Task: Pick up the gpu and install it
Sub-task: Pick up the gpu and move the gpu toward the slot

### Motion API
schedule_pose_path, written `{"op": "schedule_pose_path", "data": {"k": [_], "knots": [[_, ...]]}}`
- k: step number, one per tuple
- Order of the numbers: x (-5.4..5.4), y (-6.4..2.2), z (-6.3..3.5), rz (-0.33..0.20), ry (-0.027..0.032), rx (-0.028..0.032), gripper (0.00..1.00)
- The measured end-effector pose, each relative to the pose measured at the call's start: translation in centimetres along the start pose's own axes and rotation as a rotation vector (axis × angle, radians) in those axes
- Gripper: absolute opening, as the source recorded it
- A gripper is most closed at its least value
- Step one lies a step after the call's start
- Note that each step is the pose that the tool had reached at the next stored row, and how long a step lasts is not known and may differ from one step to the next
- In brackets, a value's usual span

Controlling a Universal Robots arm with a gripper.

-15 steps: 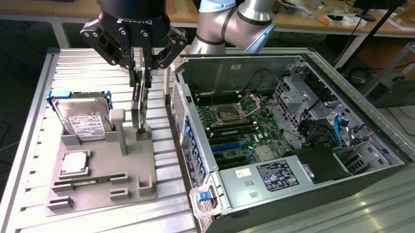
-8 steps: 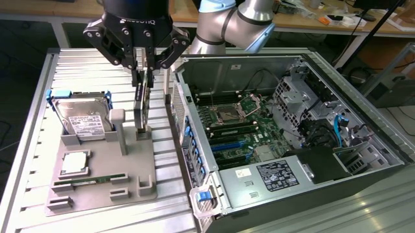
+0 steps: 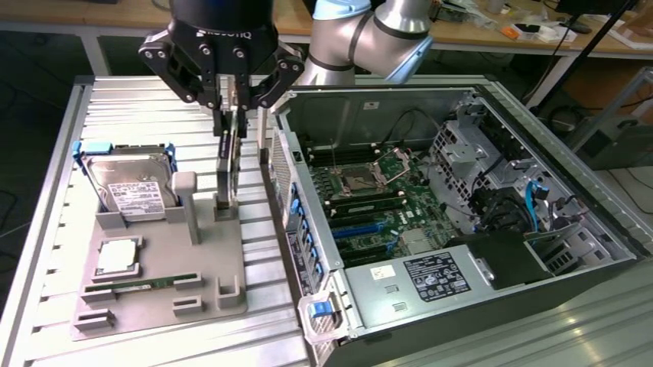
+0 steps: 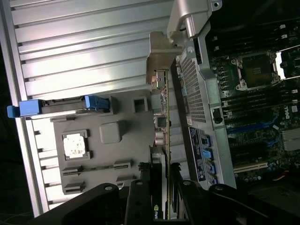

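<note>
- The gpu is a thin, flat, dark card. It stands on its edge, with its low end at the grey plastic stand.
- The black end effector is clamped on the card's top — one finger on each side.
- A shiny silver hard drive with a white label sits in the smooth, blocky stand.
- The tabletop is ribbed grey metal.
- An open metal computer case sits just beside the stand, on the exterior view's right.

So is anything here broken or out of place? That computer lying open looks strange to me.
Nothing looks damaged or spilled. The computer case lies on its side with its panel off, which looks deliberate. The gpu stands on edge in the grey tray, under the gripper.
</note>
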State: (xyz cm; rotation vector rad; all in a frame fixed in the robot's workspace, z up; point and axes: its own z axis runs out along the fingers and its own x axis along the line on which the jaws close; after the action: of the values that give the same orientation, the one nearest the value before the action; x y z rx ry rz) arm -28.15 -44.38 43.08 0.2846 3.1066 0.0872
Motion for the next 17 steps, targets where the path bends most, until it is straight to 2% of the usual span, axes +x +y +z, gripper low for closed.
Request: {"op": "schedule_pose_path", "data": {"k": [17], "knots": [[-1.1, 0.21, 0.03, 0.000, 0.0000, 0.0000, 0.27]]}}
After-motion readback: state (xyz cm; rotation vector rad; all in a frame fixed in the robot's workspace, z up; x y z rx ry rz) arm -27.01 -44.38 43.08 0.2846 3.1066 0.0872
